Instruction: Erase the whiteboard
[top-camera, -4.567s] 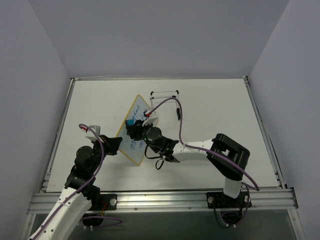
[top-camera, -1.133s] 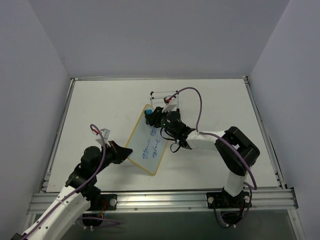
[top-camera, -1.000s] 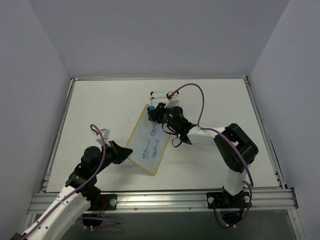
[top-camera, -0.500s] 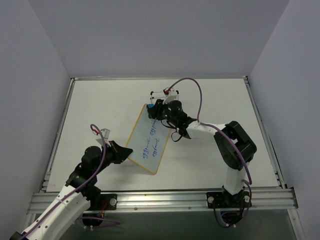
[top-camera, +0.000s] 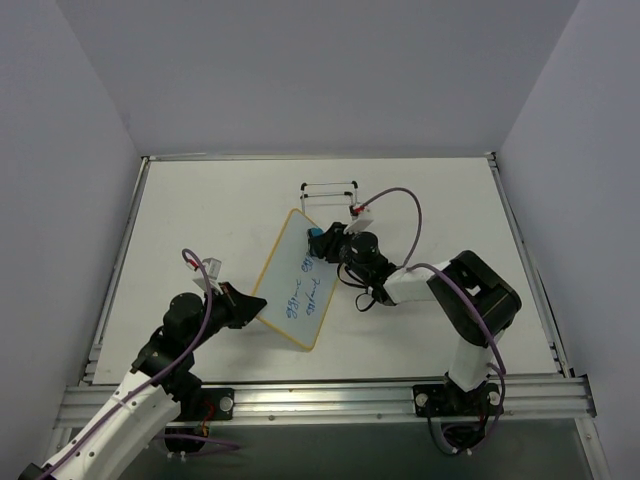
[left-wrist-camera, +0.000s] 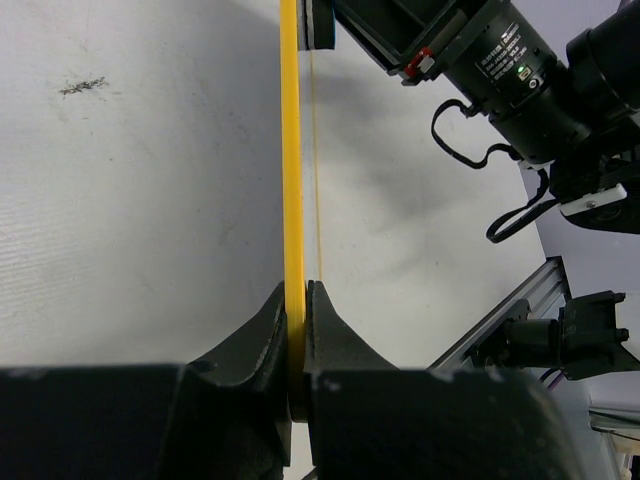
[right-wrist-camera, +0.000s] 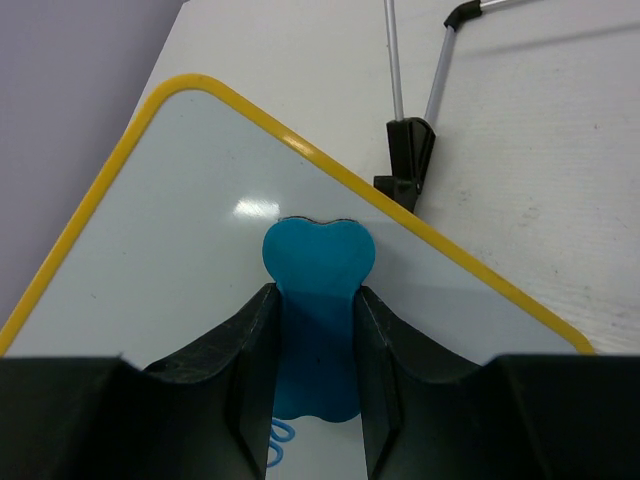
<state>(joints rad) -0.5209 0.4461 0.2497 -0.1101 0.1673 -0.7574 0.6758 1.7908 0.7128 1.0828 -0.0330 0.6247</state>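
Whiteboard (top-camera: 300, 285) sits slantwise near the middle of the counter (top-camera: 190, 220), its yellow frame running from a near corner by our left arm up to a far corner by the right one. At the left, our left hand (top-camera: 254, 301) has its fingers pressed together on the frame at the board's near left edge; the wrist view shows that edge side-on, a thin yellow strip caught between the two black fingers (left-wrist-camera: 270, 320). Blue handwriting (top-camera: 300, 300) covers the lower half of the white face (the upper part looks clean). Further right, our right hand (top-camera: 322, 240) pinches a small blue eraser (right-wrist-camera: 318, 262) and holds it against the board just inside the far corner. Beyond that corner, a thin wire stand (top-camera: 330, 188) rests on the counter.
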